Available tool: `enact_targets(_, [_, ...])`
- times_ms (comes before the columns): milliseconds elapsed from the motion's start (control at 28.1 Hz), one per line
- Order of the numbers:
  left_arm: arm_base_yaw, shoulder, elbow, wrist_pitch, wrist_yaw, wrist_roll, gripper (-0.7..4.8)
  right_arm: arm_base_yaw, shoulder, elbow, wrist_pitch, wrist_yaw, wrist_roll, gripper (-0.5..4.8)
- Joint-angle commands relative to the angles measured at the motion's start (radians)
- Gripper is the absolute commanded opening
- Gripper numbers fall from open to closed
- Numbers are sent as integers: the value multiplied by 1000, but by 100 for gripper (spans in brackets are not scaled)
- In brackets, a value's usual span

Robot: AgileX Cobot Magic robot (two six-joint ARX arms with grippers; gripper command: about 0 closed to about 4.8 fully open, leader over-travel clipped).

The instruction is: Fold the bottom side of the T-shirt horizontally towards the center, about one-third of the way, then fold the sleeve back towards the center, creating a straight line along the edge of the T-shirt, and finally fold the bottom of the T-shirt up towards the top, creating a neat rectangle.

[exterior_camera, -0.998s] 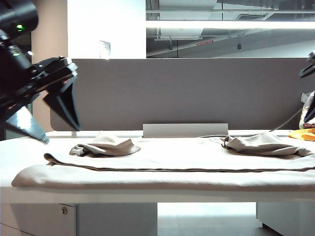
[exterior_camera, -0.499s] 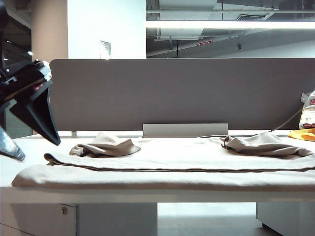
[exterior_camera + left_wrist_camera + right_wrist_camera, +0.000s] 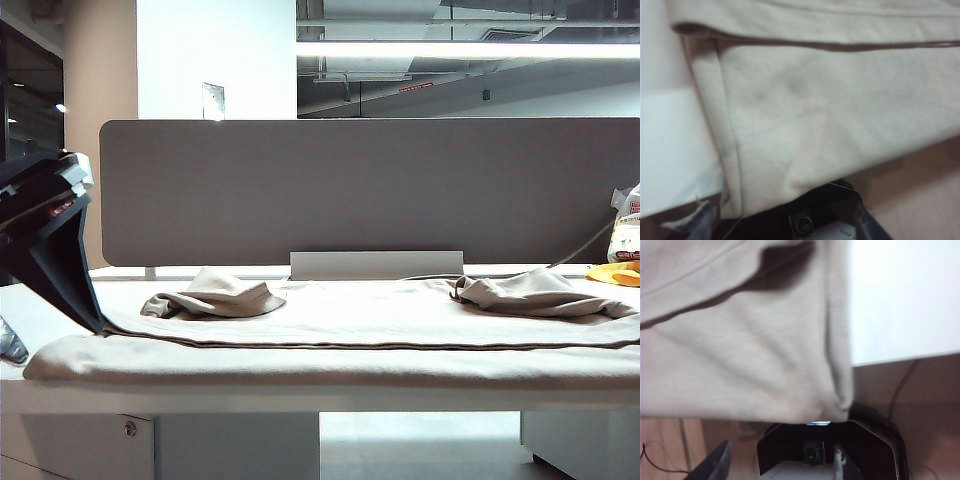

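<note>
**Careful: the fold could come undone**

So, the T-shirt (image 3: 380,310) lay spread along the counter (image 3: 300,395), nearly as wide as the top. One long side was folded over the middle. Its front edge hung a little over the counter's lip. Two bunched sleeves sat at the back, one on the left (image 3: 215,297) and one on the right (image 3: 535,293).

The left end effector (image 3: 52,335) hung at the left end of the shirt with its fingers wide apart and nothing between them. In the left wrist view it sat just off the edge with the stitched band, which looked like the bottom of the T-shirt (image 3: 710,115). The right end effector (image 3: 780,460) did not show in the exterior view. Its own wrist view showed it beside the shirt's other end, fingers apart and empty too.

What could go wrong from here, as I judged it:

- A grab could catch only the top layer, and a pull would then open the long fold.
- The hanging front edge could slide, and a tug toward the lip might drag the cloth off the counter.
- The sleeves were lumpy (not flat at all), so folding over them would likely leave a bump, not a straight line.
- If one end were lifted sooner or higher than the other, the shape would come out crooked.
</note>
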Motion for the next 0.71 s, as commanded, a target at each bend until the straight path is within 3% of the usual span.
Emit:
enact_targets(36, [1, -2, 0, 18, 1, 5, 363, -16, -3, 2, 16, 13, -3, 256])
enact_targets(499, [1, 5, 1, 56, -19, -1, 359, -18, 9, 2, 68, 76, 24, 256])
enact_targets(606, [1, 20, 1, 61, -21, 0, 311, -18, 18, 2, 79, 76, 27, 256])
enact_targets(713, [1, 39, 1, 72, -21, -5, 303, -18, 33, 1, 87, 79, 27, 256])
